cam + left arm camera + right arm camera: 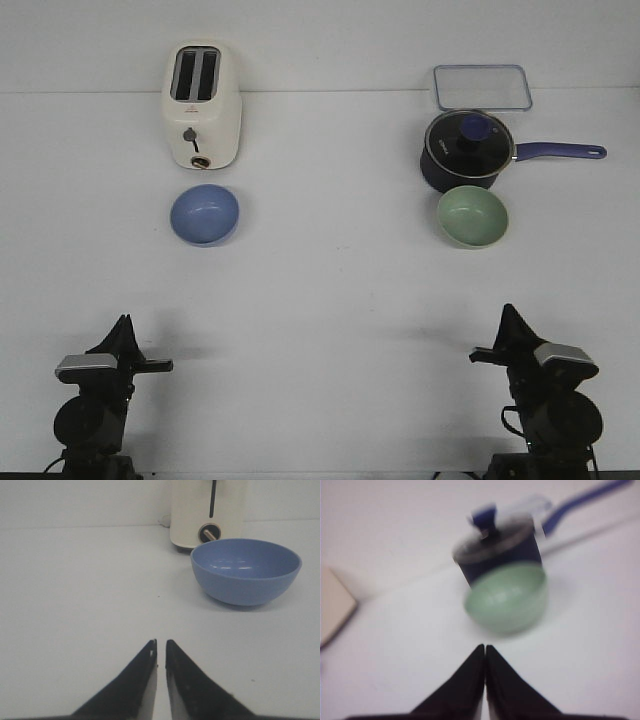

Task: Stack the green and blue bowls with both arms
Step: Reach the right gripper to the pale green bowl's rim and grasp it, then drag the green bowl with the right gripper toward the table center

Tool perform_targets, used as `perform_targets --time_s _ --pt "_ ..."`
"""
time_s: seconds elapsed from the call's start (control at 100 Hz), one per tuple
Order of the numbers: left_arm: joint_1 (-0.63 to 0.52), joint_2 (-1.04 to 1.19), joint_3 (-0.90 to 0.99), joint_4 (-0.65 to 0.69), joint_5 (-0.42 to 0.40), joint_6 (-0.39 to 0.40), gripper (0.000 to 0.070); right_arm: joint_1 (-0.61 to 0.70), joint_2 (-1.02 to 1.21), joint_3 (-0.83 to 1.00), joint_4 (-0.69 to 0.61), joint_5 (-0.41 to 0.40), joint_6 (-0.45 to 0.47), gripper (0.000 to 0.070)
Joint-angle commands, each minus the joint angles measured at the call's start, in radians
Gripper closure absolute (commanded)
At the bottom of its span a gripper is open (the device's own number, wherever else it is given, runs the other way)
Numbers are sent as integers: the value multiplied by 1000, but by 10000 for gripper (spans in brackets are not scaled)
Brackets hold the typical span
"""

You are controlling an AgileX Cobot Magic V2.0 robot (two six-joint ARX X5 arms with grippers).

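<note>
The periwinkle blue bowl (205, 214) sits upright on the white table, left of centre, just in front of a toaster; it also shows in the left wrist view (245, 570). The sage green bowl (472, 216) sits right of centre, touching or almost touching the front of a saucepan; the right wrist view shows it blurred (507, 597). My left gripper (124, 326) (161, 643) is near the table's front left, empty, its jaws nearly together with a thin gap. My right gripper (507, 313) (485, 647) is near the front right, shut and empty. Both are well short of the bowls.
A cream toaster (201, 104) stands behind the blue bowl. A dark navy saucepan with glass lid (468, 150) stands behind the green bowl, its handle (560, 151) pointing right. A clear rectangular container (481, 86) lies at the back right.
</note>
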Motion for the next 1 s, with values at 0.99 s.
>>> perform_targets --time_s 0.99 --pt "0 -1 -20 14 2 2 685 -165 1634 971 -146 -51 -176 498"
